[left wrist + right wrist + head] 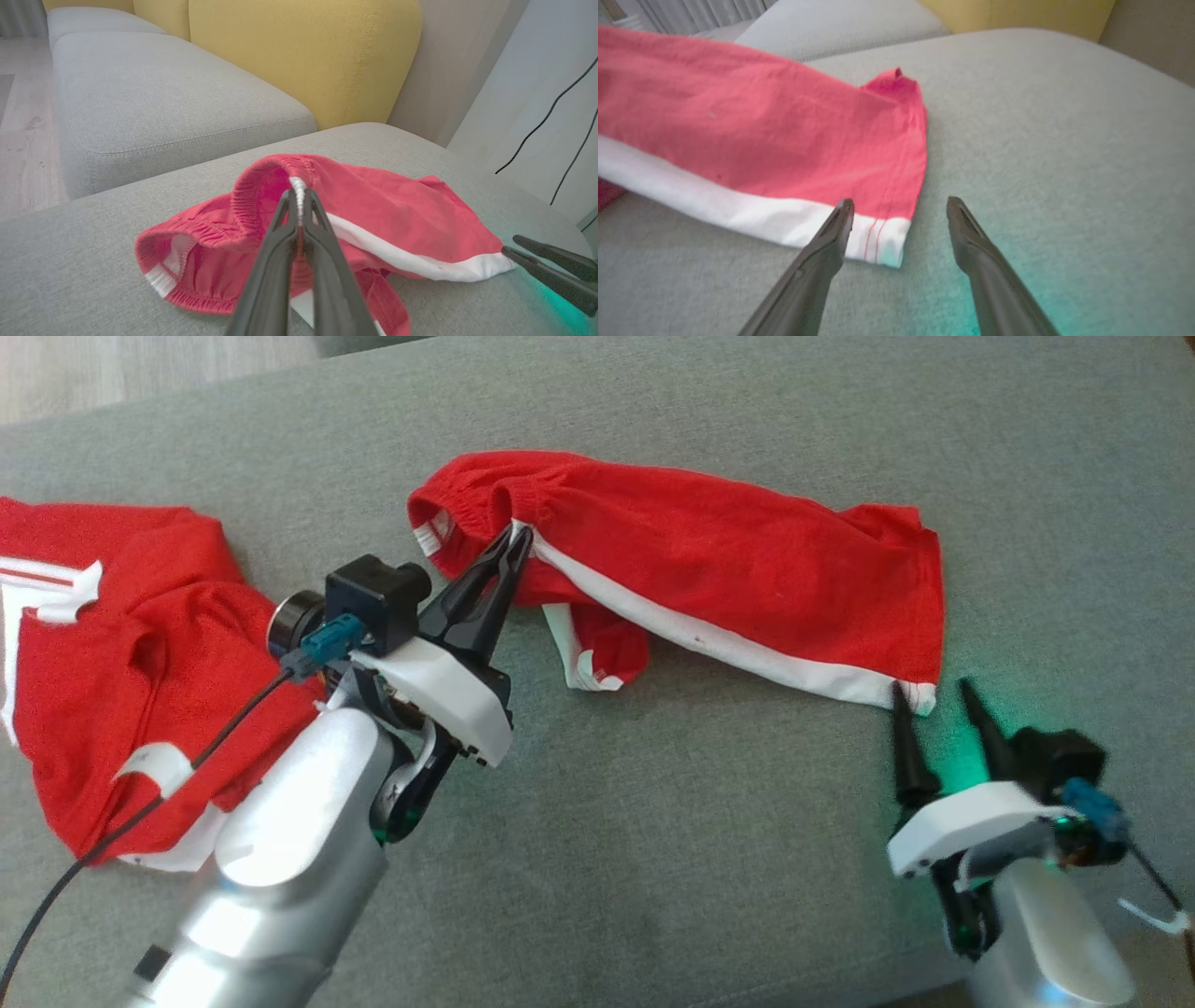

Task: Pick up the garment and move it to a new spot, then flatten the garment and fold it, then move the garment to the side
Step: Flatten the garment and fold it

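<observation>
The garment [709,555] is a pair of red shorts with a white side stripe, lying crumpled across the grey cushion [653,859]. My left gripper [519,534] is shut on its elastic waistband at the top of the white stripe, and the left wrist view shows the fingertips pinching that fold [299,192]. My right gripper [934,689] is open just below the hem corner of the shorts [882,242]; one of its fingers [831,242] lies over the white stripe, the other over bare cushion.
A second red and white garment [112,663] lies at the left, partly under my left forearm. Yellow back cushions [299,56] and another grey seat [154,102] stand beyond. Wooden floor [23,126] lies past the sofa edge.
</observation>
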Tool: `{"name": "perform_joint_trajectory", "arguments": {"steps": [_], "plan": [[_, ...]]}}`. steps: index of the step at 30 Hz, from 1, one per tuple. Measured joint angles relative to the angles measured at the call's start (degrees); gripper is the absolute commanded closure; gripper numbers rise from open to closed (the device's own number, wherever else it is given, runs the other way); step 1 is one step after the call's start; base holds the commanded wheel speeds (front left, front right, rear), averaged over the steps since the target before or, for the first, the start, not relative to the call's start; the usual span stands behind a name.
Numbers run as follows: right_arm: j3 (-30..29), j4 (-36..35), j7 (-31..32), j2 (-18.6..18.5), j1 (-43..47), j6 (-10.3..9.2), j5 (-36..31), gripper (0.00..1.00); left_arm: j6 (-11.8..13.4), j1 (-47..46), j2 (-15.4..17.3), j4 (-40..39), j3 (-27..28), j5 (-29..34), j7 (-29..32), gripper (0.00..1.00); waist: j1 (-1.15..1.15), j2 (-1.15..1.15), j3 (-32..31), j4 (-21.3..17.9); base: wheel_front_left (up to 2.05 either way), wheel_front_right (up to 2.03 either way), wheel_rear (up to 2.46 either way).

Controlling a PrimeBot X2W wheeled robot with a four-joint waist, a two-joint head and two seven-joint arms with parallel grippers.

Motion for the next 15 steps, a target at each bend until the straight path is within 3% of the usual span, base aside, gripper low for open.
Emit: {"name": "perform_joint_trajectory", "arguments": {"steps": [15], "plan": [[5.1,3.6,1.4,0.0,0.0,0.0,0.7,0.0,1.0,1.5,1.5,-1.2,0.0,-0.6,0.5,1.0,0.0,0.0,-1.0,-1.1,0.0,0.0,0.0]]}}
